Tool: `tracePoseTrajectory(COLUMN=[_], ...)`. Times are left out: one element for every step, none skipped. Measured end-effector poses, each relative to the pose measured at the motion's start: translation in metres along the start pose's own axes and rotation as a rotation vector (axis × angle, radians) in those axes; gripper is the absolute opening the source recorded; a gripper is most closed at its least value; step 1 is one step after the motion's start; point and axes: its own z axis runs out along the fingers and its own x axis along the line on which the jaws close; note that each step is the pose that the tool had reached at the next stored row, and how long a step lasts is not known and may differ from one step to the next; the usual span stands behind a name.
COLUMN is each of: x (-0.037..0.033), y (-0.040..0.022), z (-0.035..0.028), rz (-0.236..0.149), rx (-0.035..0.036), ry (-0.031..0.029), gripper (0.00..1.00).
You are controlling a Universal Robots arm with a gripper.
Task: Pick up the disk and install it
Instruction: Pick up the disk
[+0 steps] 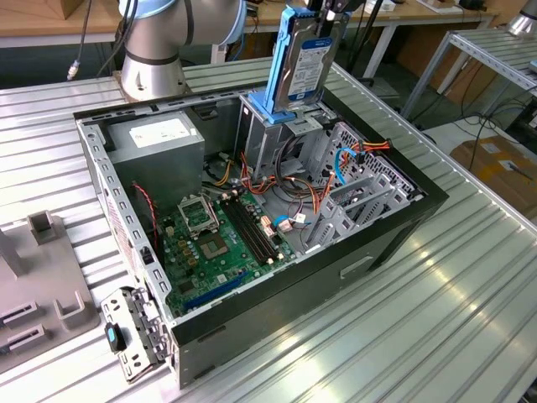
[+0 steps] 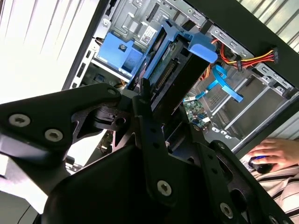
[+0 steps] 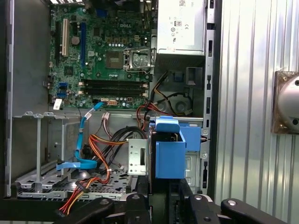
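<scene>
We note the black gripper (image 1: 329,10) clamped on the silver-grey, blue-framed disk (image 1: 302,63), upright at twelve o'clock, likely edge-aligned for the grey metal drive cage (image 1: 281,138).

Ribbed metal table (image 1: 436,319) carries an open computer case (image 1: 319,281) centrally, a grey fixture (image 1: 42,277) at nine o'clock, the arm's base (image 1: 151,75) at eleven.

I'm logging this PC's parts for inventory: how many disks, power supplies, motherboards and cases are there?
disk: 1
power supply: 1
motherboard: 1
case: 1
Total: 4
</scene>
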Motion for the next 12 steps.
tracePoseTrajectory(x=[0.0017,0.0045,0.0067,0.0067,0.0068,0.0068,0.0068,0.0069,0.0069,0.0069,0.0069,0.0069], y=[0.0001,0.0002,0.0003,0.0002,0.0002,0.0002,0.0002,0.0002,0.0002,0.0002,0.0002,0.0002], z=[0.0,0.0,0.0,0.0,0.0,0.0,0.0,0.0,-0.0001,-0.0002,-0.0006,-0.0011], rz=[0.0,0.0,0.0,0.0,0.0,0.0,0.0,0.0,0.0,0.0,0.0,0.0], rx=[0.0,0.0,0.0,0.0,0.0001,0.0,0.0,0.0,0.0,0.0,0.0,0.0], ry=[0.0,0.0,-0.0001,-0.0001,-0.0002,-0.0002,-0.0001,-0.0001,-0.0001,0.0,0.0001,0.0001], gripper=[0.35,0.35,0.35,0.35,0.35,0.35,0.35,0.35,0.35,0.35,0.35,0.35])
